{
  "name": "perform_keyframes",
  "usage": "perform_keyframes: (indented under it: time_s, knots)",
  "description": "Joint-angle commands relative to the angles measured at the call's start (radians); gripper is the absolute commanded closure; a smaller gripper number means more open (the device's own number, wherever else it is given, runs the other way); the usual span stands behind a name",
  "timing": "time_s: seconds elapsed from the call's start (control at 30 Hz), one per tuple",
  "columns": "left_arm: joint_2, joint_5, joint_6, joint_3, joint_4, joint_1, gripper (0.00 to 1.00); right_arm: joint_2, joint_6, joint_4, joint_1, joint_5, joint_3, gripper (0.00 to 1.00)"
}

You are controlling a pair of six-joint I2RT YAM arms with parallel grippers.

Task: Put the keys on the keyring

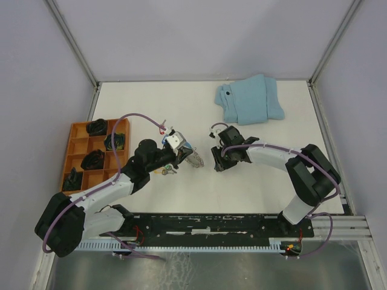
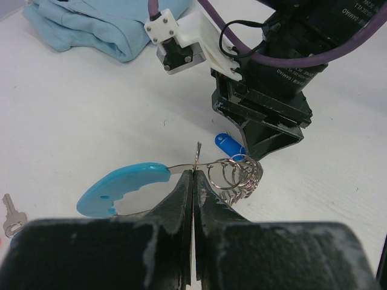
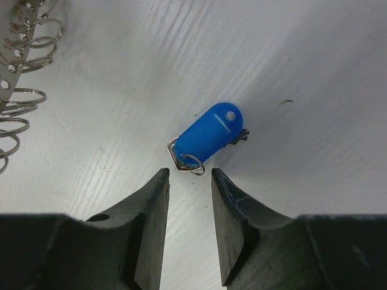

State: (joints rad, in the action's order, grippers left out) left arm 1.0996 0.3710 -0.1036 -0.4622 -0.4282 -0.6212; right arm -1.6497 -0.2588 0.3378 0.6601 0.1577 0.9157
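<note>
My left gripper (image 2: 194, 172) is shut on the thin wire of the keyring (image 2: 121, 187), beside its bright blue curved section; it holds the ring well above the table (image 1: 192, 159). Several small silver rings (image 2: 237, 175) hang bunched on the wire right of the fingertips. A key with a blue tag (image 3: 208, 134) lies flat on the table, its small ring towards my right gripper (image 3: 189, 175). That gripper is open and empty, its fingertips just short of the tag's ring. The tag also shows in the left wrist view (image 2: 230, 144). In the top view the right gripper (image 1: 216, 163) faces the left one closely.
A folded light-blue cloth (image 1: 249, 99) lies at the back right. An orange compartment tray (image 1: 78, 136) with dark objects stands at the left. A loose silver key (image 2: 11, 216) lies on the table near the left arm. Walls enclose the table.
</note>
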Motion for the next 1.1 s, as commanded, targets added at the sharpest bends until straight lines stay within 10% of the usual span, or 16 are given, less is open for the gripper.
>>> perform_keyframes:
  time_s: [0.0, 1.07]
  knots:
    - [-0.026, 0.006, -0.039, -0.004, -0.066, 0.001, 0.97, -0.018, 0.035, -0.031, -0.01, 0.032, 0.049, 0.57]
    - [-0.024, 0.008, -0.039, -0.005, -0.066, 0.002, 0.97, -0.032, 0.038, 0.001, -0.013, 0.111, 0.081, 0.82]
